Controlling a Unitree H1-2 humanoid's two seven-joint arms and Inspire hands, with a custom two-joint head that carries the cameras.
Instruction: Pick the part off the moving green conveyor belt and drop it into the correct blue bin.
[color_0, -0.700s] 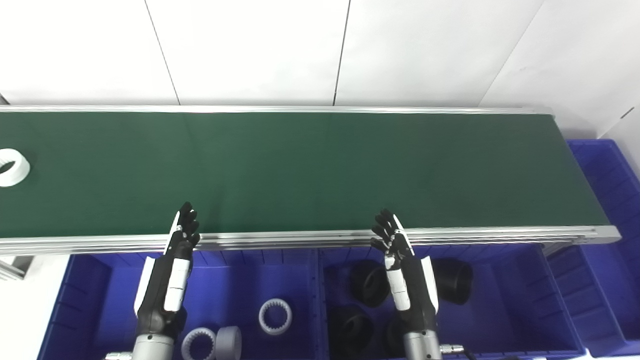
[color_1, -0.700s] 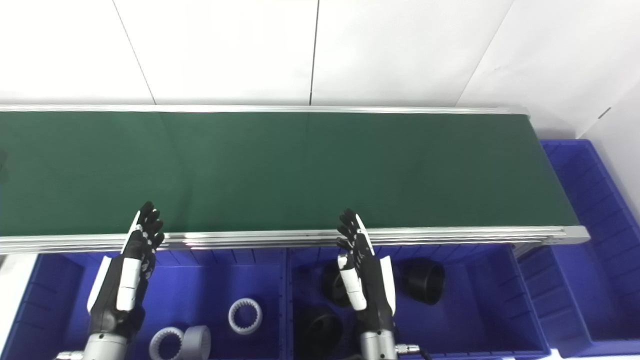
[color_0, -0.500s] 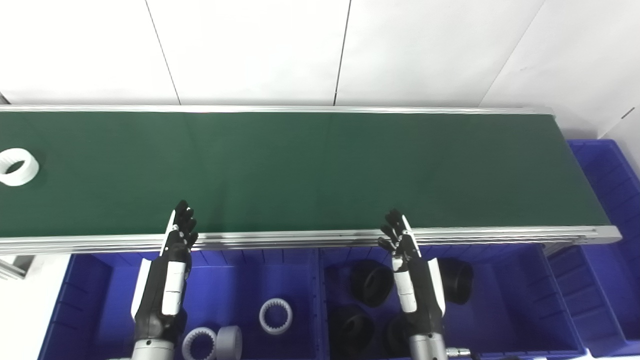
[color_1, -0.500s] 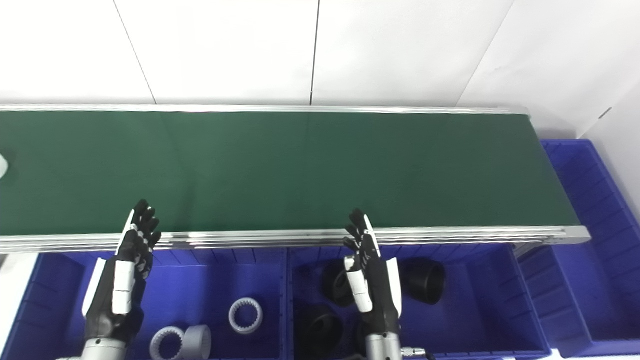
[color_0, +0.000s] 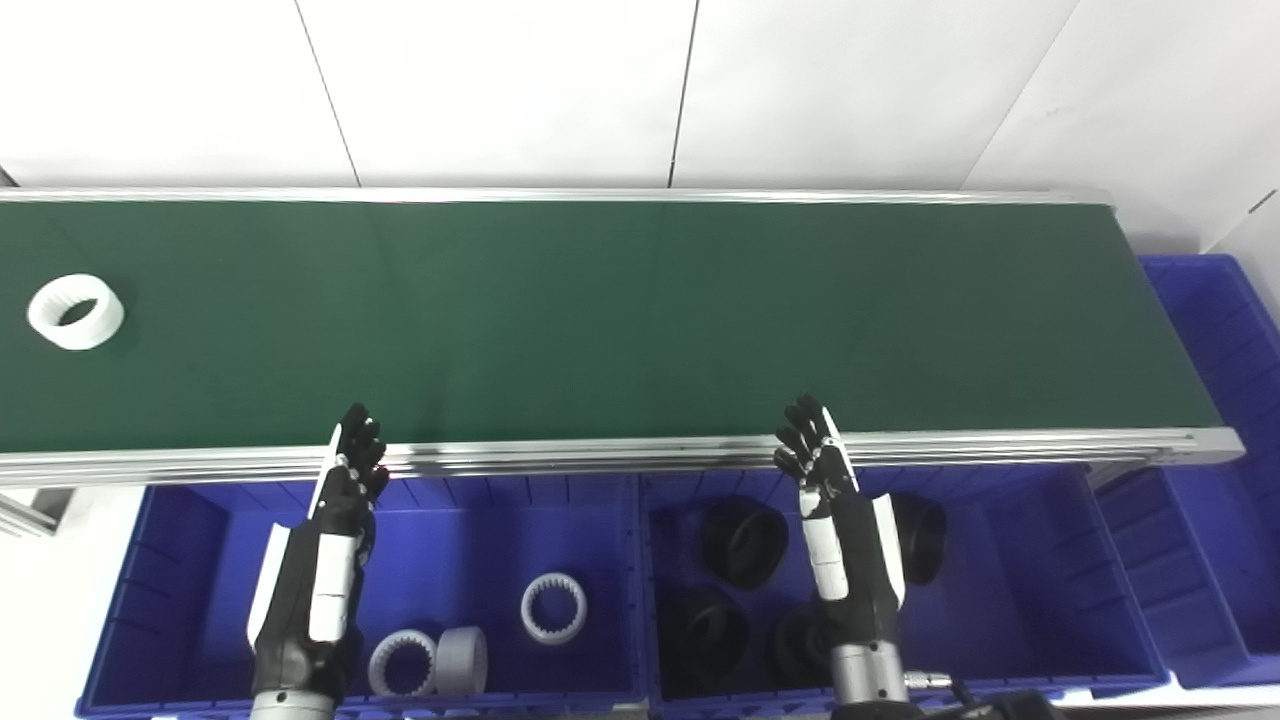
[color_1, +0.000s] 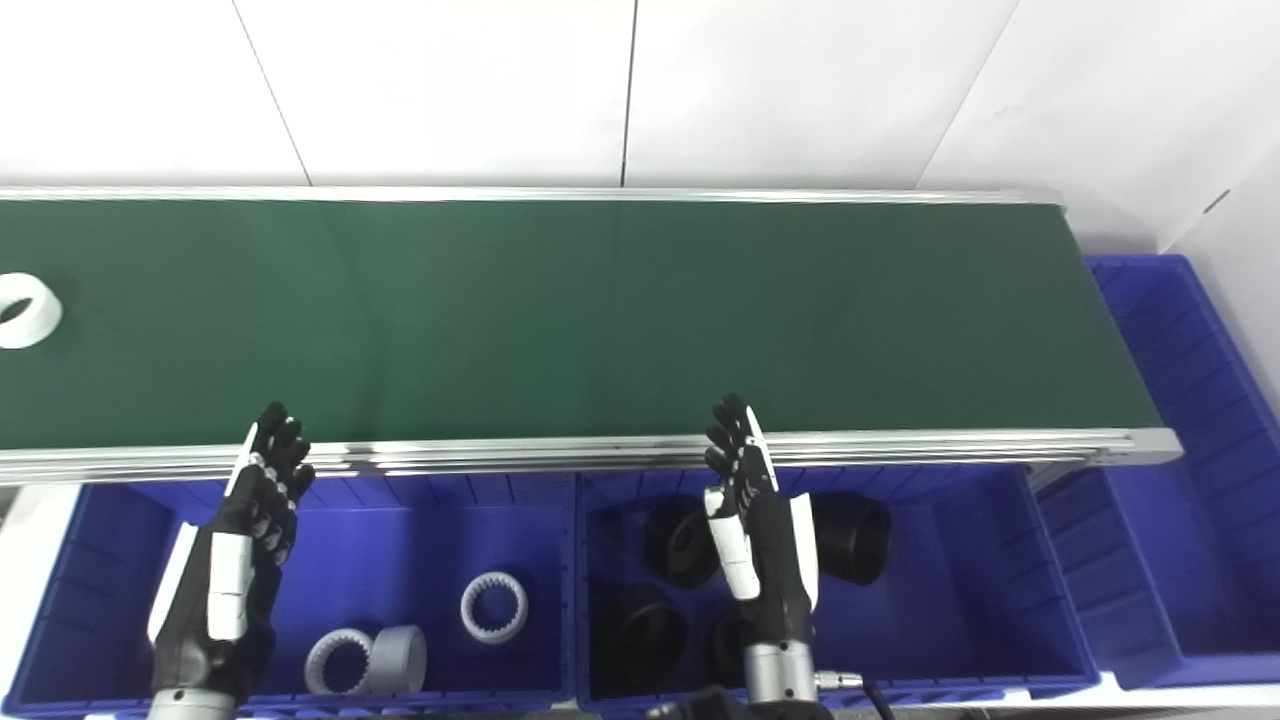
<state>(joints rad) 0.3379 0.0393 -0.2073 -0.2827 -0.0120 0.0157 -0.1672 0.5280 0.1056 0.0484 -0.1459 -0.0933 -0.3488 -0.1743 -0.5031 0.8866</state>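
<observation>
In the left eye view the white ring had ridden farther right along the belt, so a pick neared, while in the right eye view the left hand and right hand waited spread and empty above the bins.

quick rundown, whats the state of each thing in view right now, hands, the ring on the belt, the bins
left hand: open, holding nothing, at the belt's near rail
right hand: open, holding nothing, at the near rail
white ring: lying flat on the green belt, far left, untouched
left bin: holds white toothed rings
middle bin: holds black parts
right bin: no parts visible inside
</observation>
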